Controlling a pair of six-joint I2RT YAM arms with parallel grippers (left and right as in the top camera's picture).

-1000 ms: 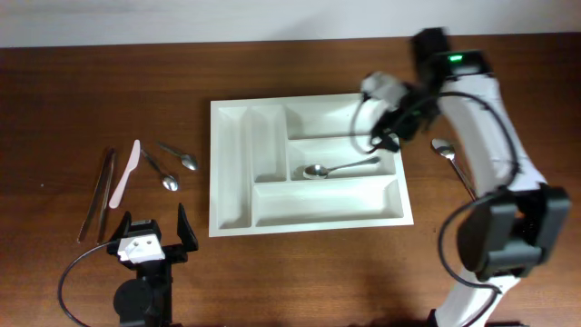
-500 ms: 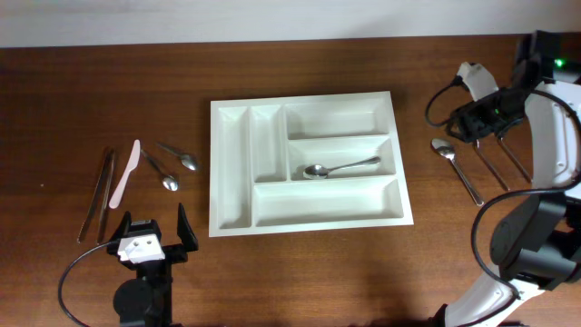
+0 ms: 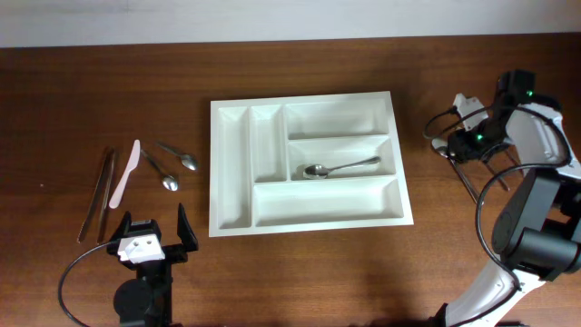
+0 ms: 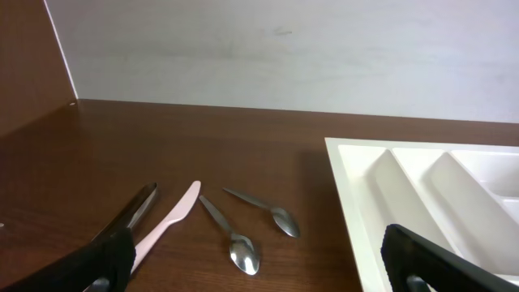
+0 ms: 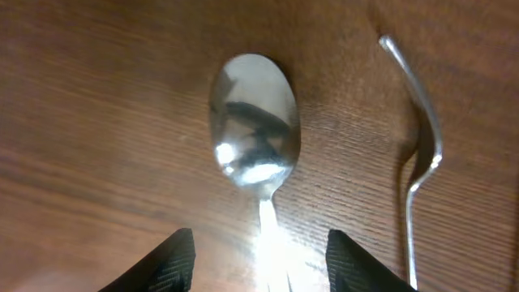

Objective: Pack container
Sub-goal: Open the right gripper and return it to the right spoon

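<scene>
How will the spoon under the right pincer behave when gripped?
The spoon looks like polished metal: probably stiff but slippery. Lying flat on the table, its thin handle may be hard to pinch and could pivot in the right pincer.

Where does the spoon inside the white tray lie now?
In the overhead view the spoon lies in the middle of the three wide compartments of the container, with its bowl pointing left toward the narrow compartments.
</scene>
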